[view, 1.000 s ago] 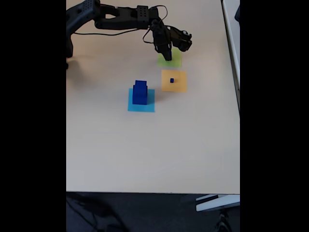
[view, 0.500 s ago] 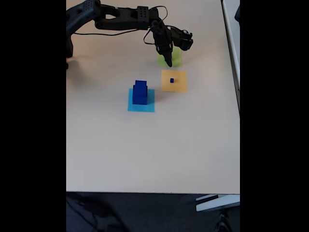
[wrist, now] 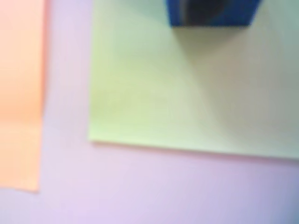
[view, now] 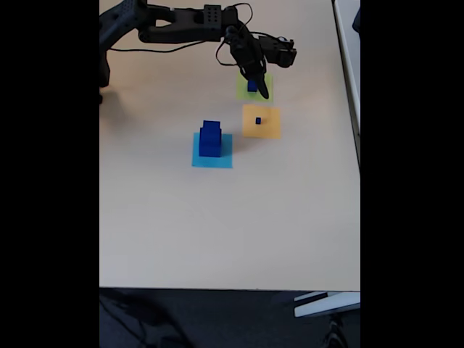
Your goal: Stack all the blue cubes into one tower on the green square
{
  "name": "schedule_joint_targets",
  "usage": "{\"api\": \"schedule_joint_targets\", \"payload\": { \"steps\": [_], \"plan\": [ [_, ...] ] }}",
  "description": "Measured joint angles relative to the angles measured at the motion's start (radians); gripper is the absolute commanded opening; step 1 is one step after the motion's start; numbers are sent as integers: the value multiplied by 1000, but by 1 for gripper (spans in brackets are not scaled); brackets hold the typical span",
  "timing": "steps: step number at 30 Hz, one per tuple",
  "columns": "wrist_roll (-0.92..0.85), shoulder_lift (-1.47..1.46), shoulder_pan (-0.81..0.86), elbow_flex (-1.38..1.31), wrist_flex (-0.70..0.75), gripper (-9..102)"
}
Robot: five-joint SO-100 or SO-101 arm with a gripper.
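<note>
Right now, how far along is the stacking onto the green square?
Barely begun. Done: one blue cube sits on the green square, also seen in the wrist view. In hand: nothing clearly; the gripper hangs over that square, jaws unreadable. Left: the stack of cubes on the light blue square and the tiny cube on the orange square.

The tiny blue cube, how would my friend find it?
Look at the tan table in the fixed view, then the orange square right of the light blue square. The tiny blue cube sits alone on it, far smaller than the stacked blue cubes.
</note>
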Motion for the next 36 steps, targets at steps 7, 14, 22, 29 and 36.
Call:
{"api": "schedule_joint_targets", "payload": {
  "steps": [7, 14, 22, 29, 36],
  "plan": [
    [-46, 41, 72, 6, 0, 29],
    [-57, 46, 114, 77, -49, 28],
    [-60, 46, 146, 199, -155, 27],
    [-71, 46, 156, 229, -193, 26],
    [-72, 46, 167, 229, -193, 25]
  ]
}}
